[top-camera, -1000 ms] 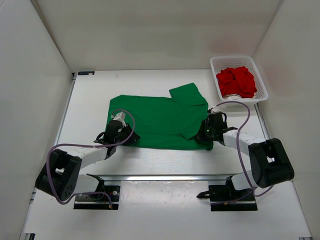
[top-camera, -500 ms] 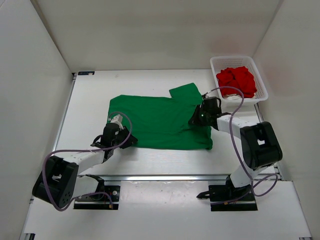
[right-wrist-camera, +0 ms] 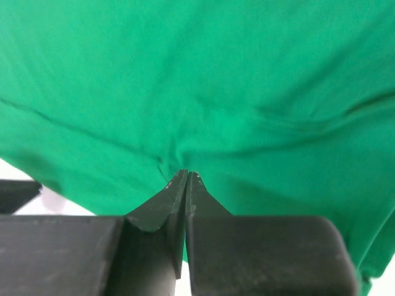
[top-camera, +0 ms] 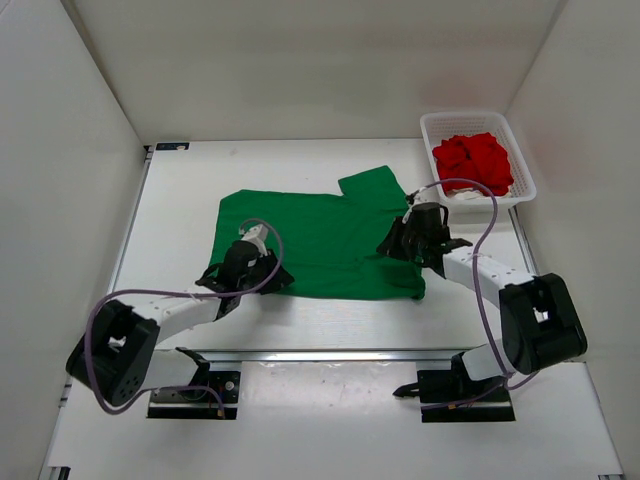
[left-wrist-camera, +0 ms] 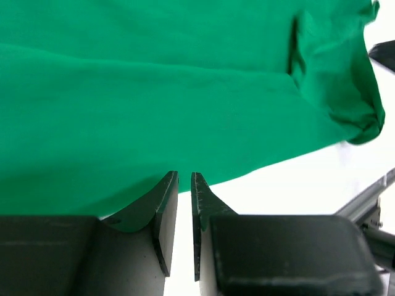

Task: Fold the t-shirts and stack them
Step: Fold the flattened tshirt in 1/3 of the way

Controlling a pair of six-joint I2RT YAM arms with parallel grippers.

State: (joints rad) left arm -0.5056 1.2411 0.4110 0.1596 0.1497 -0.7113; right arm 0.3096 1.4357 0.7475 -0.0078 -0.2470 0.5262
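On the left, the left gripper (left-wrist-camera: 184, 180) is lying low over the near hem of the green t-shirt (top-camera: 330, 235). Its fingers are drawn almost together, leaving only a thin slit, and no cloth is showing in that slit. The shirt is lying spread flat on the white table (top-camera: 180, 220), with one sleeve pointing toward the far right and its near right corner bunching into a small roll. A lilac cable (top-camera: 268, 236) is looping over the cloth just behind the left wrist. Further right, the right gripper (right-wrist-camera: 186, 176) is moving with its fingers tight together above the shirt's right side, with wrinkles in the cloth below. At the far right corner, the red t-shirt (top-camera: 475, 160) is sitting crumpled in a white mesh basket (top-camera: 430, 155), well apart from the green one. The right arm's cable is arching near the basket's near rim.
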